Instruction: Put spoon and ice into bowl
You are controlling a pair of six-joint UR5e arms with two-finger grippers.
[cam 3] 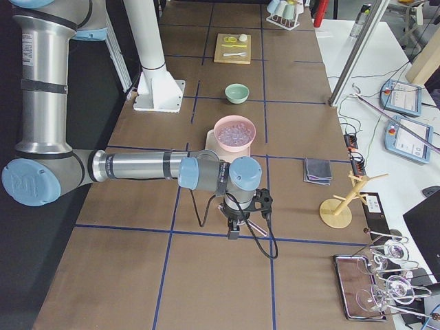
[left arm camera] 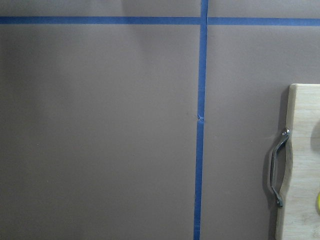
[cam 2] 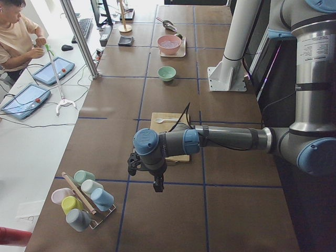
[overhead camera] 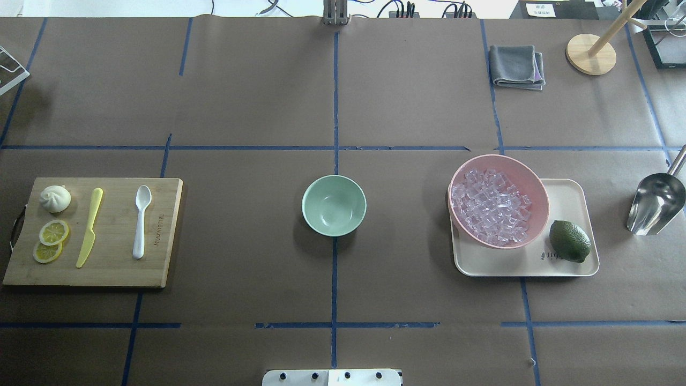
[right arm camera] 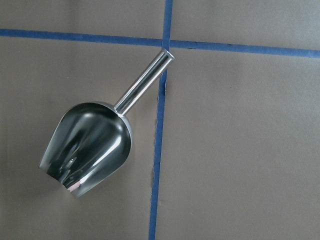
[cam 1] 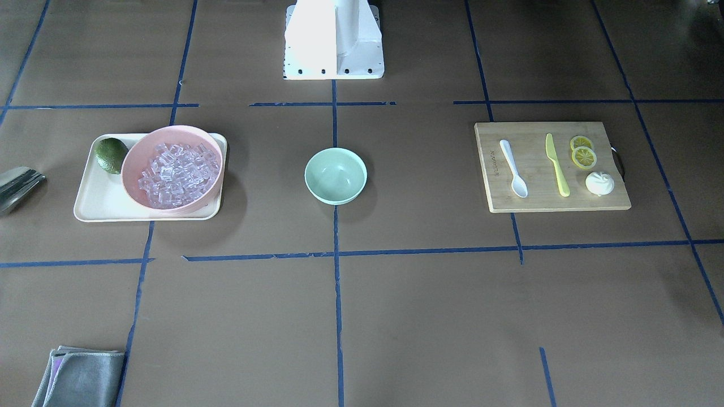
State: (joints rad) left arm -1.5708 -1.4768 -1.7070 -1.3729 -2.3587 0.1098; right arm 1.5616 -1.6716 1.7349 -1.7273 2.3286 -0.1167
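Blue tape (left arm camera: pixel 200 150), cutting board (left arm camera: pixel 302 150), metal handle (left arm camera: pixel 278 167)

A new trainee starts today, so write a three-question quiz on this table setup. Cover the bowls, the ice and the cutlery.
1. True or false: the mint-green bowl is empty.
2. Where does the ice lie? A) in the mint-green bowl B) in the pink bowl C) nowhere in view
3. Fill in: on the cutting board, the spoon lies beside a yellow-green ___.

Key: 1 true; 2 B; 3 knife.
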